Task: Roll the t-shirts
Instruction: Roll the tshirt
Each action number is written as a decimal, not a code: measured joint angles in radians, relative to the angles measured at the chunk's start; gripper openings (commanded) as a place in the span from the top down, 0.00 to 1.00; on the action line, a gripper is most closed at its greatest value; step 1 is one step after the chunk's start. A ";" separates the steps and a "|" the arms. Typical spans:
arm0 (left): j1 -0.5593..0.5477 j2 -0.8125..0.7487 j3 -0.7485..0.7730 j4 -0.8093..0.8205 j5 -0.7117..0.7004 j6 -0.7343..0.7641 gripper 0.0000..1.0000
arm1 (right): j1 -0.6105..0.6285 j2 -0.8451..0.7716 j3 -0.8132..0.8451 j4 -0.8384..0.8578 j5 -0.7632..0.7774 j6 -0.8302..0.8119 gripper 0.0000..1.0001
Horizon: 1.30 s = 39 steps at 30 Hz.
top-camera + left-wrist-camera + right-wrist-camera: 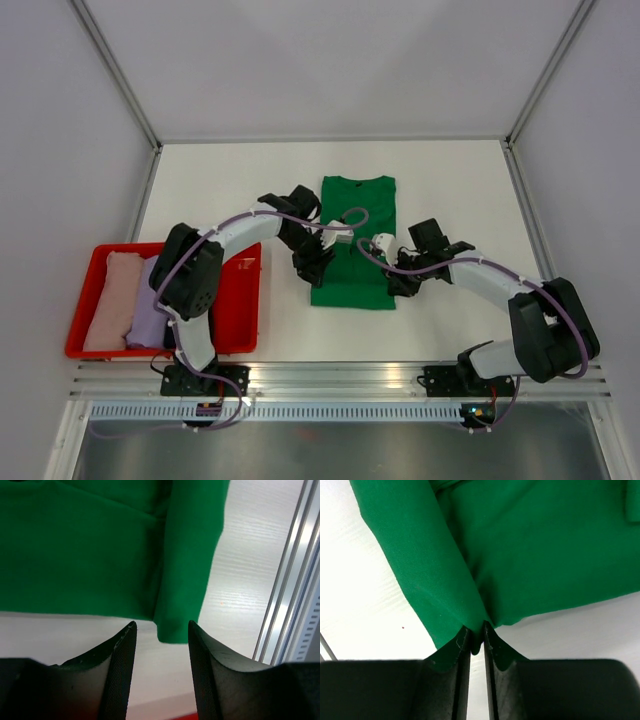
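Left pincer point(161, 625) open, right pincer point(476, 630) nearly closed (grip unclear) at green t-shirt point(356, 205).

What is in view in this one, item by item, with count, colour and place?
green t-shirt: one, bright green, folded into a long strip, centre of the table
pink t-shirt: one, pale pink, left side of the tray
lavender t-shirt: one, lavender, in the tray beside the pink one, partly behind the left arm
red tray: one, red, near left of the table
table: one, white
rail: one, silver, along the near edge
left arm: one, black and white, reaching to the green t-shirt's left edge
right arm: one, black and white, reaching to its right edge
left gripper: one, black, open, nothing between its fingers
right gripper: one, black, jaws nearly together at the cloth edge; grip unclear
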 measured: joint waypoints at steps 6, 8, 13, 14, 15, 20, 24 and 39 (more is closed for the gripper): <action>-0.019 0.088 -0.008 0.103 -0.058 -0.109 0.50 | -0.006 -0.006 0.011 -0.013 0.028 0.032 0.64; -0.019 0.107 -0.008 0.117 -0.081 -0.129 0.51 | -0.018 -0.025 0.026 -0.034 0.040 0.057 0.62; -0.019 0.129 -0.002 0.134 -0.111 -0.162 0.51 | -0.055 -0.078 0.122 -0.111 0.048 0.120 0.61; -0.019 0.129 0.000 0.134 -0.113 -0.165 0.51 | -0.060 -0.089 0.145 -0.122 0.046 0.134 0.62; -0.019 0.129 0.000 0.135 -0.116 -0.168 0.51 | -0.063 -0.103 0.162 -0.131 0.040 0.149 0.65; -0.019 0.129 0.000 0.137 -0.121 -0.176 0.51 | -0.064 -0.205 0.169 -0.127 -0.028 0.248 0.87; -0.019 0.129 0.000 0.137 -0.121 -0.178 0.51 | -0.064 -0.233 0.083 0.004 -0.111 0.428 0.98; -0.023 0.122 0.000 0.141 -0.141 -0.177 0.50 | -0.064 -0.027 -0.129 0.240 -0.109 0.752 1.00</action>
